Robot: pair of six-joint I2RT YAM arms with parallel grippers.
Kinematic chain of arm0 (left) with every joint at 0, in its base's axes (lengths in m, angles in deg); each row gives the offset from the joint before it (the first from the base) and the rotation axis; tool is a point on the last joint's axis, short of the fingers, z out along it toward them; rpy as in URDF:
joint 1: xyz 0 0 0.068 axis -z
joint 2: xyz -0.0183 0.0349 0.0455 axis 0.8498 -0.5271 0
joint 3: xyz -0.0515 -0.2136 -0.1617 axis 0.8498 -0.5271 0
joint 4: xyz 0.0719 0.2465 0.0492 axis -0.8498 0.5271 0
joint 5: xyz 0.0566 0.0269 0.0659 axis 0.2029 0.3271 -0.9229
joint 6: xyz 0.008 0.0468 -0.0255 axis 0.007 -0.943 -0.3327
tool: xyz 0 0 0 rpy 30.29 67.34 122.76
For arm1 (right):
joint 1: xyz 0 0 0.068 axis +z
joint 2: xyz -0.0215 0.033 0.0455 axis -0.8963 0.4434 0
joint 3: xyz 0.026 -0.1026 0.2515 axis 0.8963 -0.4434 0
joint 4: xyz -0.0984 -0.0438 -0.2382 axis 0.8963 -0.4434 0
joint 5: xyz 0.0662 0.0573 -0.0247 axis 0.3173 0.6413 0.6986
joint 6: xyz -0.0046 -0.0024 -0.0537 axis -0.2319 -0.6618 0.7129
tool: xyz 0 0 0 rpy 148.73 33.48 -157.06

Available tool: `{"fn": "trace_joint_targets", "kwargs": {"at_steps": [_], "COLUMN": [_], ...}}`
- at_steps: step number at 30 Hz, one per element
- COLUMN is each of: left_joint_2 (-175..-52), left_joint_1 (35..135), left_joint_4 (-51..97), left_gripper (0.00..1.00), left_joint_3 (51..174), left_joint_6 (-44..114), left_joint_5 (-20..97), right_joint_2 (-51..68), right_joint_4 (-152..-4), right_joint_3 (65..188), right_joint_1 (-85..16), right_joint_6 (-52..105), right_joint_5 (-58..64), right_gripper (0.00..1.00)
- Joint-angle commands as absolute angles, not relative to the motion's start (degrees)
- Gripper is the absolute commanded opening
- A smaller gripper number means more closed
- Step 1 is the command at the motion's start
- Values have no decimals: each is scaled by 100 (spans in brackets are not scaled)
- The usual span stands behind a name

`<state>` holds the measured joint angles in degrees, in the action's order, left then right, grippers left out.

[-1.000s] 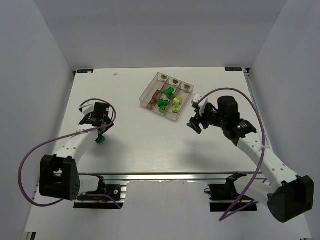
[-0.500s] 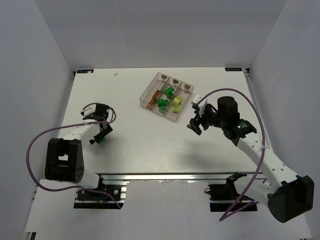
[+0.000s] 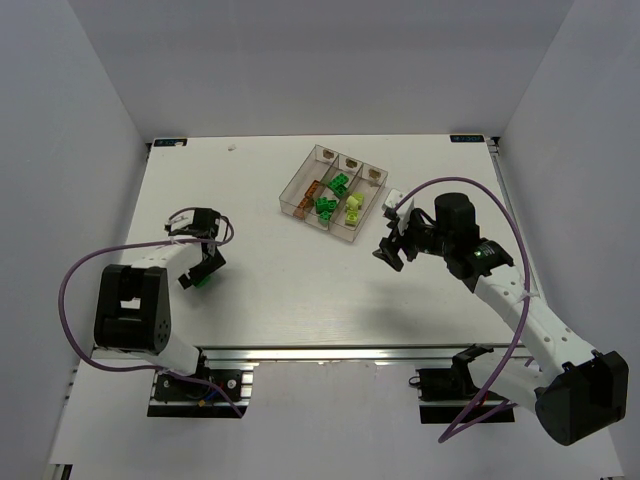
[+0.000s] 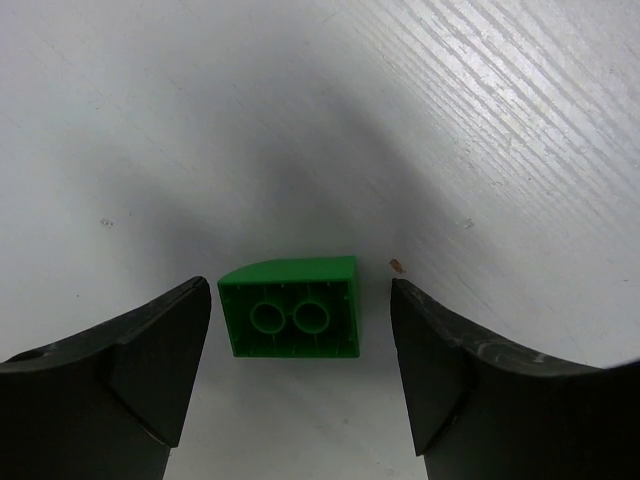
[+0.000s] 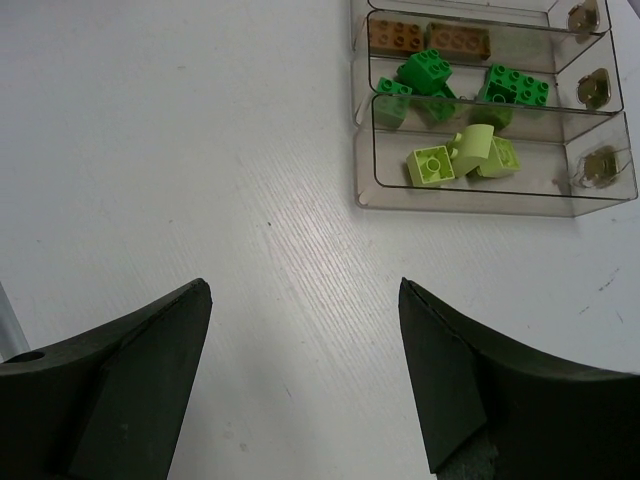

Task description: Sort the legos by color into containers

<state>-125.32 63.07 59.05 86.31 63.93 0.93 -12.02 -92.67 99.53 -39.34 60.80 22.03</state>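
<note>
A bright green lego [image 4: 292, 308] lies on the white table with its hollow underside toward the left wrist camera. My left gripper [image 4: 300, 290] is open and straddles it, the left finger almost touching and a small gap on the right. From above, this lego [image 3: 204, 280] sits at the left gripper [image 3: 199, 270]. The containers [image 3: 300, 182] stand at the back centre. In the right wrist view the containers [image 5: 480, 190] hold orange-brown legos [image 5: 400, 35], green legos [image 5: 425, 70] and yellow-green legos [image 5: 460, 155], one colour per bin. My right gripper [image 5: 304, 285] hangs open over bare table, with nothing between its fingers.
The right gripper [image 3: 390, 250] hovers just right of the tray's near end. Small tan marks [image 5: 595, 90] sit at one end of each bin. White walls enclose the table on three sides. Purple cables loop from both arms.
The left arm has folded in and brought its gripper down around the green lego, with the jaws narrowing. The right arm has not moved.
</note>
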Motion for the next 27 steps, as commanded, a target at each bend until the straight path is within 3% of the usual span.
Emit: {"fn": "trace_joint_targets", "kwargs": {"at_steps": [1, 15, 20, 23, 27], "left_joint_2": [-12549, -12452, -12312, -12128, -11663], "left_joint_1": [6276, 6276, 6276, 6276, 6276], "left_joint_4": [5883, 5777, 5619, 5348, 4759], "left_gripper": [80, 59, 40, 26, 13], "left_joint_3": [8705, 8635, 8582, 8565, 8425], "left_joint_6": [6320, 6268, 6119, 5934, 5627], "left_joint_5": [155, 445, 848, 1445, 2657], "right_joint_2": [-1312, -1295, -1260, -1233, -1198], "right_joint_4": [-9274, -9309, -9310, -9318, -9327], "right_joint_3": [9982, 9999, 9991, 9991, 9999], "right_joint_1": [-3960, -3960, -3969, -3960, -3960], "right_joint_6": [6159, 6185, 6194, 6203, 6221], "right_joint_5": [2321, 2348, 2348, 2339, 2295], "right_gripper": [81, 81, 81, 80, 81]}}
